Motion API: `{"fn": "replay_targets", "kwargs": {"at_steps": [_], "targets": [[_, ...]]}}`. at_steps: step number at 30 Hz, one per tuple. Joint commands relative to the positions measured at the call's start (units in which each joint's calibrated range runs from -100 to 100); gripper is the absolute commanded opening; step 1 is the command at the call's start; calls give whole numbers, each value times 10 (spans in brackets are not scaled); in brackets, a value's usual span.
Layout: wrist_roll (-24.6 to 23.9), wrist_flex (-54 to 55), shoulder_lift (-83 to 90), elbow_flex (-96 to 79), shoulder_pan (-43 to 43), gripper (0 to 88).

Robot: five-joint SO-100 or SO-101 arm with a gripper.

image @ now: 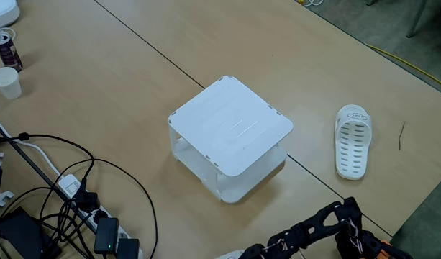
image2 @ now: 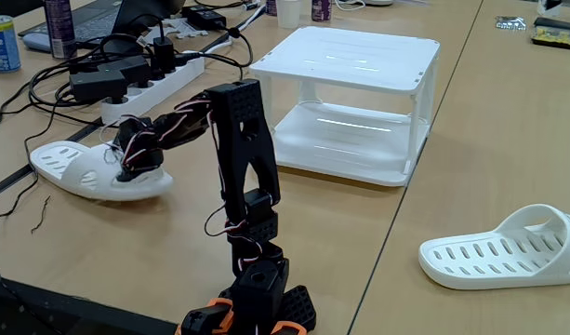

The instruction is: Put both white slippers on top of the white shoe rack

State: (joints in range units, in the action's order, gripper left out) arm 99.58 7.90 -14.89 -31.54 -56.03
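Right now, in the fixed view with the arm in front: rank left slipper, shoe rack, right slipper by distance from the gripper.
1. Left slipper: under the gripper, on the left.
2. White shoe rack: centre, farther back.
3. Right slipper: far right, near the edge.

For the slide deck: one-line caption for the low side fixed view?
Black arm's gripper at one white slipper; second slipper lies apart; shoe rack top bare.

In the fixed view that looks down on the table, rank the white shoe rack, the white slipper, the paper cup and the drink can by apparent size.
1. White shoe rack, clearly largest.
2. White slipper.
3. Paper cup and drink can: they look alike in size and sit far off at the frame edge, so I won't rank them.
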Motion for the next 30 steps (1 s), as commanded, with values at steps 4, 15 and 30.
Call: {"fn": "replay_targets", "kwargs": {"at_steps": [4, 15, 30], "targets": [[4, 25, -58, 137, -6, 38], [4, 20, 19, 140, 10, 8], [4, -127, 376, -100, 56, 8]]}}
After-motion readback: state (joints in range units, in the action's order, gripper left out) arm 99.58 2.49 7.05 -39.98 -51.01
